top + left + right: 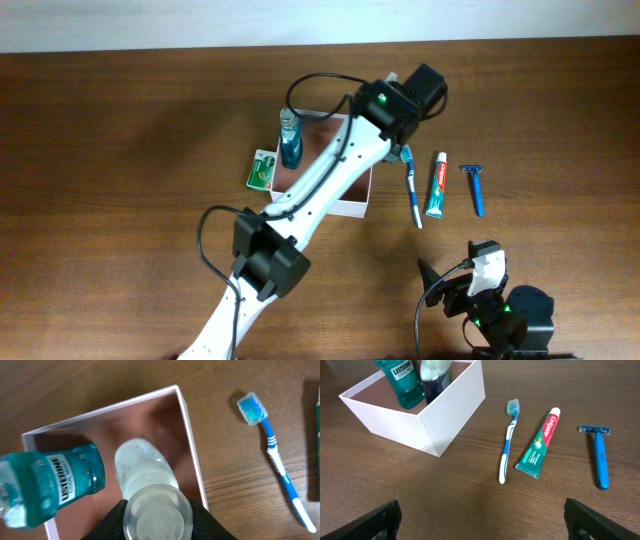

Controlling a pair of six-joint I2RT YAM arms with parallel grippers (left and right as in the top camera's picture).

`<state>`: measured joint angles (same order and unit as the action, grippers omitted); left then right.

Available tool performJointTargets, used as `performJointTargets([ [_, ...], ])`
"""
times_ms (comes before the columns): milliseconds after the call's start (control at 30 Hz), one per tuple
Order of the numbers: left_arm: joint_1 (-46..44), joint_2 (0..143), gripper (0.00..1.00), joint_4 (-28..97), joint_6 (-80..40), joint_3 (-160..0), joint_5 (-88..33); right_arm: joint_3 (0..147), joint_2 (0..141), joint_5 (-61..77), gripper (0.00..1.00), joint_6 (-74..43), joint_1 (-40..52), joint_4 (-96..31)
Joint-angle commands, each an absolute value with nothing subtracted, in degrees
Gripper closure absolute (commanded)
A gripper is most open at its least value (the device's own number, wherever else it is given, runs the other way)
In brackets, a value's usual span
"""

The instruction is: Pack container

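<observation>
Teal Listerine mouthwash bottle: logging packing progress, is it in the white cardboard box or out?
In. The teal mouthwash bottle stands upright inside the white cardboard box, its base visible inside the walls.

The overhead view looks straight down on the whole tabletop (120, 150). The left wrist view sits close above the container (191, 445), facing down into it. The right wrist view looks obliquely from low, farther off. All share container and toothbrush (506, 455).

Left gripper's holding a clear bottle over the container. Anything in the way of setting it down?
Nothing visible blocks it. The clear bottle in the left gripper is over bare container floor. Only the Listerine bottle stands inside, close on its left in the wrist view: little margin that side.
</observation>
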<state>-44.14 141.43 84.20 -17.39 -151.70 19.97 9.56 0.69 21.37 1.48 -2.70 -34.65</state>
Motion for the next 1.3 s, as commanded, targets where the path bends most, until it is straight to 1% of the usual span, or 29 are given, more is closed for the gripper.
performJointTargets([
  [0, -42.87, 136.03, 0.77, 83.55, -19.7, -152.03, 18.55, 9.3, 0.21, 22.04, 0.01, 0.99, -3.03, -34.85],
  [200, -41.17, 135.92, 0.77, 83.2, -20.23, -152.03, 13.76, 9.3, 0.21, 22.04, 0.01, 0.99, -3.03, -34.85],
  [300, -40.53, 135.92, 0.81, 83.07, -21.23, -152.03, 10.9, 9.3, 0.21, 22.04, 0.01, 0.99, -3.03, -34.85],
  [367, -40.42, 135.92, 0.81, 82.67, -21.85, -152.03, 10.85, 9.3, 0.21, 22.04, 0.01, 0.99, -3.03, -34.87],
  [767, -38.28, 135.24, 0.79, 79.99, -22.5, -151.96, 7.25, 9.3, 0.21, 22.04, 0.01, 0.99, -3.03, -34.85],
  [800, -38.06, 135.24, 0.75, 79.92, -22.5, -151.96, 7.27, 9.3, 0.21, 22.04, 0.01, 0.99, -3.03, -34.85],
  [833, -37.78, 135.24, 0.69, 79.81, -22.5, -151.96, 7.25, 9.3, 0.21, 22.04, 0.01, 0.99, -3.03, -34.87],
  [867, -37.63, 135.24, 0.59, 79.75, -22.5, -151.96, 7.27, 9.3, 0.21, 22.04, 0.01, 0.99, -3.03, -34.85],
  [933, -37.06, 135.24, 0.51, 79.72, -22.5, -151.96, 7.25, 9.3, 0.21, 22.04, 0.01, 0.99, -3.03, -34.87],
  [967, -36.91, 135.24, 0.42, 79.75, -22.5, -151.96, 7.25, 9.3, 0.21, 22.04, 0.01, 0.99, -3.03, -34.85],
  [1000, -36.67, 135.24, 0.37, 79.83, -22.48, -151.96, 7.2, 9.3, 0.21, 22.04, 0.01, 0.99, -3.03, -34.85],
  [1033, -36.49, 135.24, 0.34, 80.09, -22.48, -151.96, 7.14, 9.3, 0.21, 22.06, 0.01, 0.99, -3.03, -34.85],
  [1100, -36.27, 135.24, 0.32, 80.73, -22.48, -151.96, 6.79, 9.3, 0.21, 22.04, 0.01, 0.99, -3.03, -34.87],
  [1267, -36.21, 135.11, 0.32, 81.19, -22.41, -151.96, 6.81, 9.3, 0.21, 22.04, 0.01, 0.99, -3.03, -34.85],
])
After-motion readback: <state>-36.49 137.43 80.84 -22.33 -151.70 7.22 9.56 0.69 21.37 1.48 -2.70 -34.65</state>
